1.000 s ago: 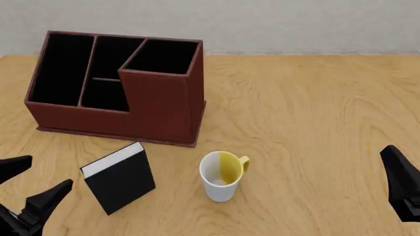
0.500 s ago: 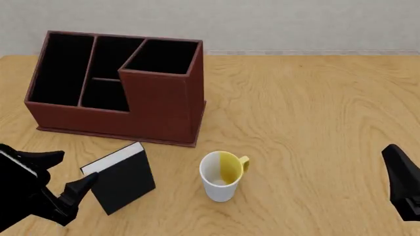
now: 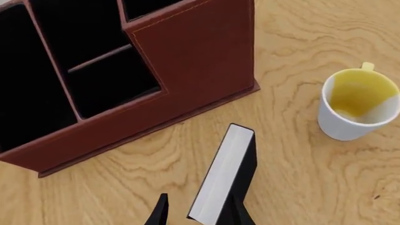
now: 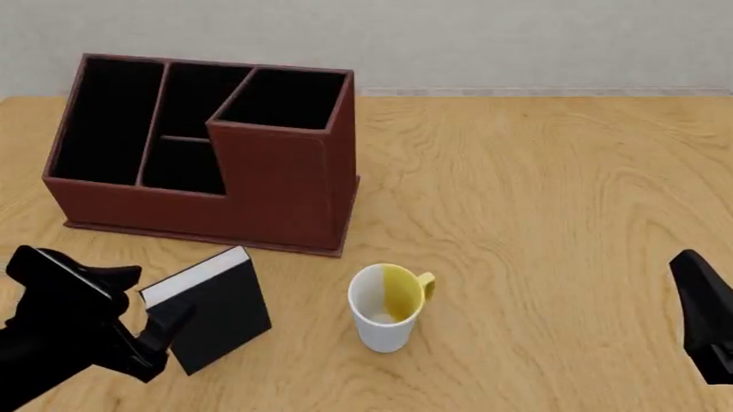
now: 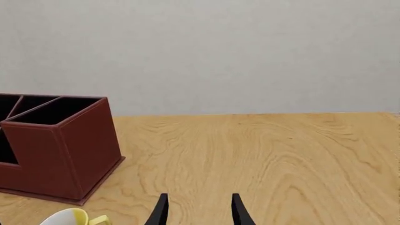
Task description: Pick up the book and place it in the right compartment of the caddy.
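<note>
no readable text, labels, brands, numbers or signs anywhere

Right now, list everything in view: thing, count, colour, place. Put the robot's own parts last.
caddy: one, reddish-brown with black-lined compartments, far left of the table.
right compartment: one, black inside, the caddy's tallest section, nearest the table's middle.
book: one, black covers, white page edges, standing in front of the caddy.
mug: one, white outside, yellow inside, right of the book.
table: one, light wood grain.
left gripper: one, black, open, fingers on either side of the book.
right gripper: one, black, open, over bare table.
</note>
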Available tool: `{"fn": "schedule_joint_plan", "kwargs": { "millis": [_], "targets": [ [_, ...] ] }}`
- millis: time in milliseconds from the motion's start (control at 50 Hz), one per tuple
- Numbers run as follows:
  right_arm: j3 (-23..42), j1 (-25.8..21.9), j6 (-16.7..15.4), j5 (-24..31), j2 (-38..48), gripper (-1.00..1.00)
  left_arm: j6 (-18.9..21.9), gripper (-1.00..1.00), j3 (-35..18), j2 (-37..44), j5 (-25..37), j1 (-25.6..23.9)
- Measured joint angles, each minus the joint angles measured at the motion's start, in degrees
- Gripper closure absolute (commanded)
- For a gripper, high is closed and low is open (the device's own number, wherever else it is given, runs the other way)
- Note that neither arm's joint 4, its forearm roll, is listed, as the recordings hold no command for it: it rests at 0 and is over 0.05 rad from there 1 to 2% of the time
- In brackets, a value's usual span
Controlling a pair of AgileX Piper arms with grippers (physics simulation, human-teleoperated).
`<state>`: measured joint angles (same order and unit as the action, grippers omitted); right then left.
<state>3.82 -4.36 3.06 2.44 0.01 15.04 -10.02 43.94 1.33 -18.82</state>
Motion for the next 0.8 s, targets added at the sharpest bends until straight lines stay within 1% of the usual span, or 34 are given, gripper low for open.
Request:
{"fn": "schedule_joint_plan", "kwargs": {
  "millis": [260,280,620,700,800],
  "targets": [
    [-0.01,0.15,-0.06,0.06,0.00,-1.00,-0.82,-1.00,1.41,4.33,-4.87,-0.49],
    [-0.02,0.15,-0.06,0.07,0.00,-1.00,-0.81,1.00,1.46,4.50,-5.07,-0.48],
    [-0.21,0.06,-0.03,0.04,0.00,-1.00,-1.95,1.00,1.45,4.30,-5.74,-0.76],
    [-0.19,0.03,-0.03,0.06,0.00,-1.00,-2.46,1.00,1.29,3.45,-4.55,-0.91],
    [-0.18,0.02,-0.04,0.07,0.00,-1.00,-2.47,1.00,0.23,1.01,-1.43,-0.91]
  ]
}}
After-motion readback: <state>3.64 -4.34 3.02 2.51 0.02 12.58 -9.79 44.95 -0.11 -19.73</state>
